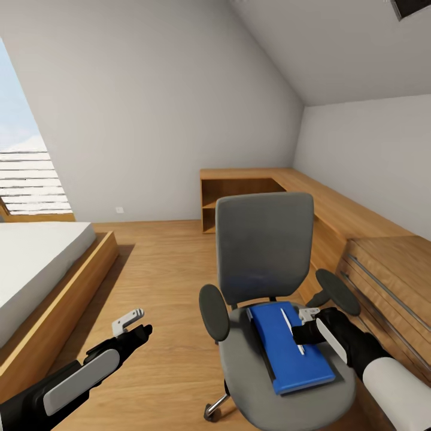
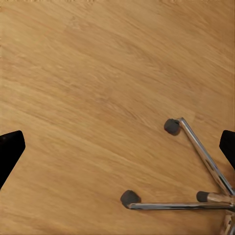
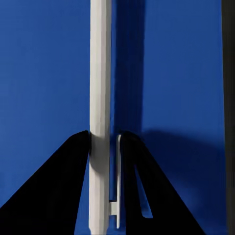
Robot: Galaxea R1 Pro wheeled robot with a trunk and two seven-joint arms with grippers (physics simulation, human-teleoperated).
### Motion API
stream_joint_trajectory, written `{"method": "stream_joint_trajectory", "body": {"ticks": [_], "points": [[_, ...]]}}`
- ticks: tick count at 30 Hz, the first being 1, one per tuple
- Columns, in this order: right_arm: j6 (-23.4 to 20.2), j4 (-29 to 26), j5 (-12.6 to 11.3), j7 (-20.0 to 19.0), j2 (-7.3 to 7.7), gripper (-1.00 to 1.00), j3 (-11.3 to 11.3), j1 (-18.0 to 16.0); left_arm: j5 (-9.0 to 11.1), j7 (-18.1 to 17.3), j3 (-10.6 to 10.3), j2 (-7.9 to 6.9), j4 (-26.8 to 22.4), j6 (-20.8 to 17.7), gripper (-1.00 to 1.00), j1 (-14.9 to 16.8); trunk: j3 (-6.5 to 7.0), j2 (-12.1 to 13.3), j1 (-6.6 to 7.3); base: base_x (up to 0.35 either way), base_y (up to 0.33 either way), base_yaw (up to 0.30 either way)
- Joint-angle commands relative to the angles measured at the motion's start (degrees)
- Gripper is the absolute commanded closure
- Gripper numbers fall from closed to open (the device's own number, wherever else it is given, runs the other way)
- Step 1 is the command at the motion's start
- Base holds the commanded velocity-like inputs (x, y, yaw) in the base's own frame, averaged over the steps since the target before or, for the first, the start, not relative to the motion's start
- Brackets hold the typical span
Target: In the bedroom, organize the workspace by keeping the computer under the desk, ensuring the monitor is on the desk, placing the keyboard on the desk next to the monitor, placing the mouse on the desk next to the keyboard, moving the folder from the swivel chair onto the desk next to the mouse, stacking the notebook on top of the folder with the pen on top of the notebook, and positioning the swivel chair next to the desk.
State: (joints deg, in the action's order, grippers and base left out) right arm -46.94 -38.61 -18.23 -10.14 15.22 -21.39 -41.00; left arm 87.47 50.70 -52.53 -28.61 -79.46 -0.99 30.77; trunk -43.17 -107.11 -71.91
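Note:
The grey swivel chair (image 1: 263,245) stands in the middle of the bedroom floor, backrest away from me. The blue folder (image 1: 299,362) lies flat on its seat, with a dark strip (image 1: 261,344) along its left edge; I cannot tell what that strip is. A white pen (image 1: 286,320) is just above the folder. My right gripper (image 1: 305,328) holds it, and in the right wrist view both fingers press the pen (image 3: 100,73) and its clip above the blue folder (image 3: 171,73). My left gripper (image 1: 134,323) hovers open over bare floor left of the chair, beside the chrome chair base (image 2: 205,156).
A low wooden-framed bed (image 1: 42,263) fills the left side. A light-wood shelving unit (image 1: 251,185) runs along the back and right walls, ending in wooden drawers (image 1: 389,281) close to the chair's right armrest (image 1: 338,290). Open floor lies between bed and chair.

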Motion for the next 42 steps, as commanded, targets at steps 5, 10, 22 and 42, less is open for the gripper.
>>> {"method": "stream_joint_trajectory", "body": {"ticks": [5,10,22,42], "points": [[-0.1,-0.1,0.1,-0.2,0.07,1.0,-0.2,0.0,0.1,0.4,-0.2,-0.08,-0.1,0.0,-1.0,0.1,0.84,2.0,1.11,0.0,0.0,0.0],[-0.1,-0.1,0.1,-0.2,0.07,1.0,-0.2,0.0,0.2,0.4,-0.2,-0.07,0.0,0.0,-1.0,0.1,1.74,4.0,2.21,0.0,0.0,0.0],[0.2,-2.9,0.1,-0.5,0.49,1.0,0.1,0.0,0.1,0.3,0.0,0.12,7.1,-0.1,-1.0,0.1,3.9,8.8,4.84,0.0,0.0,0.0],[-0.2,-14.9,0.1,0.5,1.07,1.0,4.2,1.5,0.1,0.2,0.7,0.15,12.7,0.0,-1.0,0.1,7.49,16.8,9.24,-0.131,0.0,0.0]]}}
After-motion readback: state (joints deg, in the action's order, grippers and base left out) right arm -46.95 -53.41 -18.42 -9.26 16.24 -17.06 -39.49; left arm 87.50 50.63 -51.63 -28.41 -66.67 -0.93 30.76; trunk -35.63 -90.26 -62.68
